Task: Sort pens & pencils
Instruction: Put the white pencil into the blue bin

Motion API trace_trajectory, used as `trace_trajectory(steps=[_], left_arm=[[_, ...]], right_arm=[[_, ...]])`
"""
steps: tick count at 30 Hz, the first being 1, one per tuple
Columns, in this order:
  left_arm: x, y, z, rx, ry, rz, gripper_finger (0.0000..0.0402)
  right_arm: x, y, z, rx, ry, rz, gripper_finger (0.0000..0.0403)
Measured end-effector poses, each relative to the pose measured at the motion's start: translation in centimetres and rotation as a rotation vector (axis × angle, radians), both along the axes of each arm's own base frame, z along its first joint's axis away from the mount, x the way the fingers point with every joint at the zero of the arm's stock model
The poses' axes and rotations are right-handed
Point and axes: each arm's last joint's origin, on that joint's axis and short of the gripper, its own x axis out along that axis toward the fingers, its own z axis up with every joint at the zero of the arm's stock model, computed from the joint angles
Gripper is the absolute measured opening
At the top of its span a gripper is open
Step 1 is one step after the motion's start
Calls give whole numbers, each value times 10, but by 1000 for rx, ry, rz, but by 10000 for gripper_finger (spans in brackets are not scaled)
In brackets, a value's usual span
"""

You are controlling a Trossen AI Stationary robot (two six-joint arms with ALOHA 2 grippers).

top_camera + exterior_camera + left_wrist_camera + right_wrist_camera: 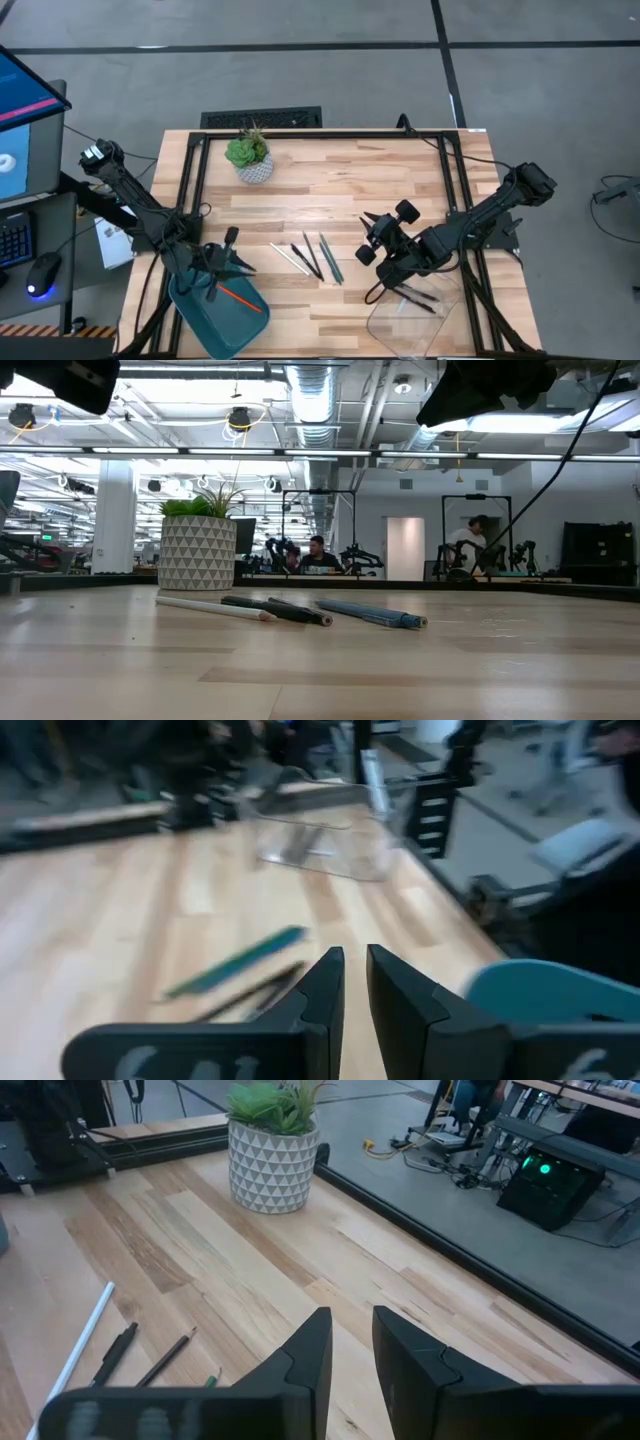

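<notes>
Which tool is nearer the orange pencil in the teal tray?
Left. The left tool hovers over the teal tray right beside the orange pencil; the right tool is across the table, by the clear bin.

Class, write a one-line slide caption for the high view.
Two arms sort pens and pencils: orange-red pencil in the teal tray, pens mid-table, clear bin at right.

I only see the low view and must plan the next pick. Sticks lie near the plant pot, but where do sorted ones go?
Observer: A teal tray sits at the high view's lower left, close by the left hand.
Operator: Anything in it?
Observer: One orange-red pencil.
Operator: And the pens?
Observer: A clear container at the lower right, close to the right hand, holds dark pens.
</notes>
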Motion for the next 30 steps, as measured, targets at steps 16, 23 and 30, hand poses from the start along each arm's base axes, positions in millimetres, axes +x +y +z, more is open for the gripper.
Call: trace_trajectory(steps=[16, 23, 30], left_arm=[[31, 36, -8, 152, 25, 265, 39], [51, 53, -25, 111, 157, 119, 39], [62, 56, -40, 68, 248, -213, 39]], right_arm=[[0, 0, 0, -2, 2, 0, 98], [0, 0, 0, -2, 2, 0, 98], [0, 0, 0, -2, 2, 0, 98]])
